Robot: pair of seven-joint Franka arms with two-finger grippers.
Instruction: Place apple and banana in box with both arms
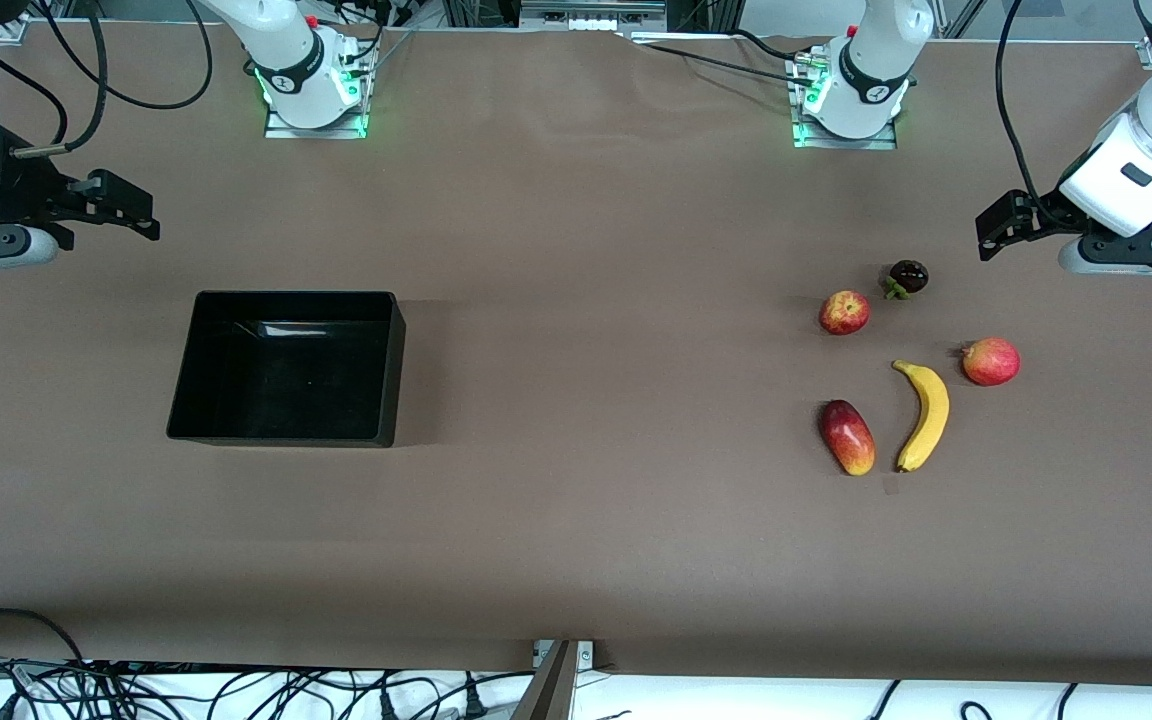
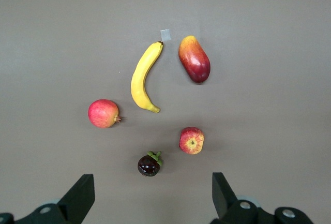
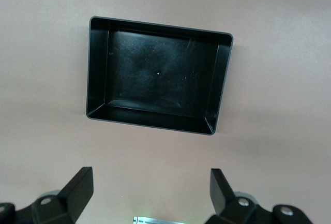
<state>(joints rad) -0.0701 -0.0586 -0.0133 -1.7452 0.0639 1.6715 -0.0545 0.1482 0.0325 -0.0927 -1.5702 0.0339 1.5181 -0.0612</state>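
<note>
The apple (image 1: 844, 312) lies on the table at the left arm's end, beside the banana (image 1: 924, 415), which is nearer the front camera. Both show in the left wrist view, the apple (image 2: 192, 140) and the banana (image 2: 143, 76). The black box (image 1: 286, 375) stands empty at the right arm's end and shows in the right wrist view (image 3: 160, 74). My left gripper (image 1: 998, 228) (image 2: 153, 193) is open and empty in the air beside the fruit. My right gripper (image 1: 131, 208) (image 3: 151, 190) is open and empty in the air beside the box.
Other fruit lies round the apple and banana: a dark mangosteen (image 1: 907, 277) (image 2: 149, 164), a red round fruit with a nub (image 1: 991, 361) (image 2: 103, 113) and an oblong red-yellow fruit (image 1: 847, 437) (image 2: 194, 59). Cables hang at the table's front edge.
</note>
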